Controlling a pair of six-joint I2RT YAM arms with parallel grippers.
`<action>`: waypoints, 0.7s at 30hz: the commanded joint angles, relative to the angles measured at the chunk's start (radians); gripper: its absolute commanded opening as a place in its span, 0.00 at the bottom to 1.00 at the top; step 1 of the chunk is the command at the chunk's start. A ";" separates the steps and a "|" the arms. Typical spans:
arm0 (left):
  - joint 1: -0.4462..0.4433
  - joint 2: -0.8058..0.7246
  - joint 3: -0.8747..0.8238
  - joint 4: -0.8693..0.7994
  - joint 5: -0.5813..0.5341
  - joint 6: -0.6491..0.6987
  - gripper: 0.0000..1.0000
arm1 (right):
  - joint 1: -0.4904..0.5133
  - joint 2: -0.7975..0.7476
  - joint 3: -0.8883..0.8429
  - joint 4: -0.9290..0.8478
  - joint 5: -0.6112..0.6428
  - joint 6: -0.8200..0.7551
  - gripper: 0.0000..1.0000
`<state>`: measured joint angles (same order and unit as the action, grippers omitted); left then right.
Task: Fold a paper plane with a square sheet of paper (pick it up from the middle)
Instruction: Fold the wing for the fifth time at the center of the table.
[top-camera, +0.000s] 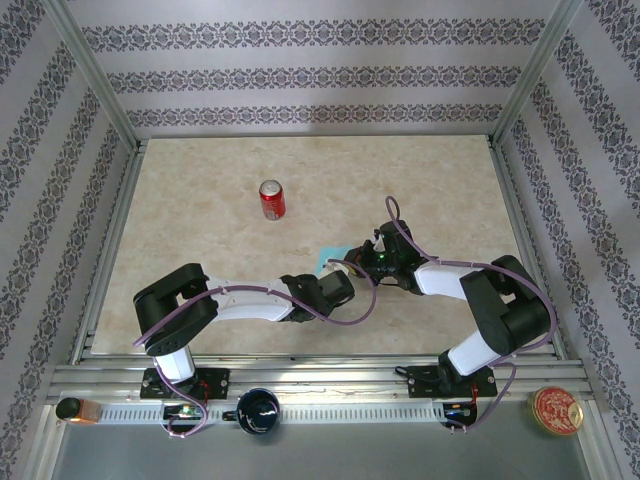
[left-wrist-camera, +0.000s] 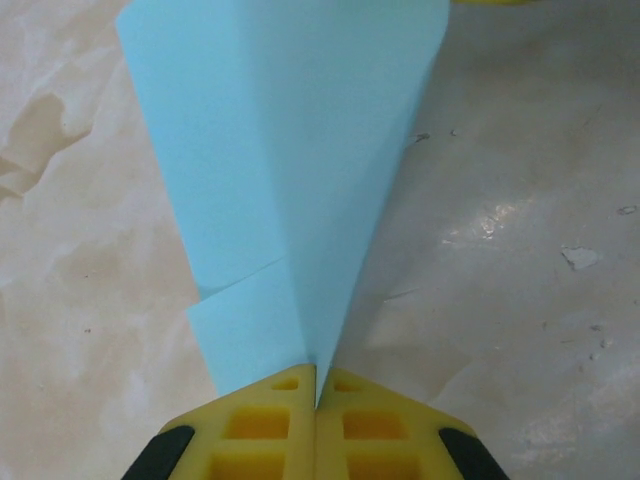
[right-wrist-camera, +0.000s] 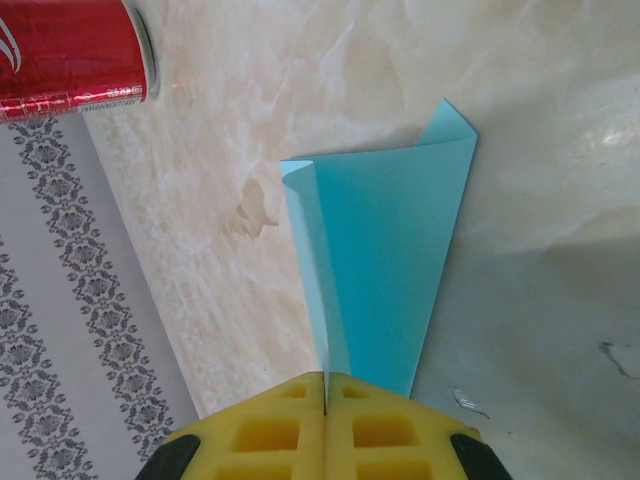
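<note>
I'm looking into a robot lab test cell rather than a lived-in room. The marble-look table (top-camera: 200, 200) is boxed in by bare aluminium posts (top-camera: 92, 75) and flat panels of patterned wallpaper (top-camera: 300, 75) on three sides. My left arm (top-camera: 240, 300) and right arm (top-camera: 490, 310) are bolted to a slotted aluminium rail (top-camera: 320, 378) along the table's near edge, with their cables exposed.

We count one red soda can (top-camera: 272, 200), one folded turquoise paper (left-wrist-camera: 290, 180), one dark mug (top-camera: 258, 411), one round tin (top-camera: 555, 410), and two grippers: left gripper (left-wrist-camera: 316, 378), right gripper (right-wrist-camera: 325, 382).
</note>
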<state>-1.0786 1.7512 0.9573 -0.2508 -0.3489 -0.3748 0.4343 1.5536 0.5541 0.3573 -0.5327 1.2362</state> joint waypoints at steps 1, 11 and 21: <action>0.002 -0.026 -0.018 -0.001 0.008 -0.015 0.05 | 0.000 -0.009 0.005 0.028 -0.004 0.011 0.04; 0.032 -0.033 -0.026 0.033 0.086 -0.053 0.00 | 0.000 -0.008 0.006 0.017 -0.011 -0.008 0.13; 0.166 -0.114 -0.146 0.227 0.396 -0.154 0.00 | -0.020 -0.190 0.047 -0.309 0.144 -0.230 0.36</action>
<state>-0.9455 1.6714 0.8398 -0.1272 -0.0937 -0.4744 0.4294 1.4269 0.5720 0.1726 -0.4706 1.1091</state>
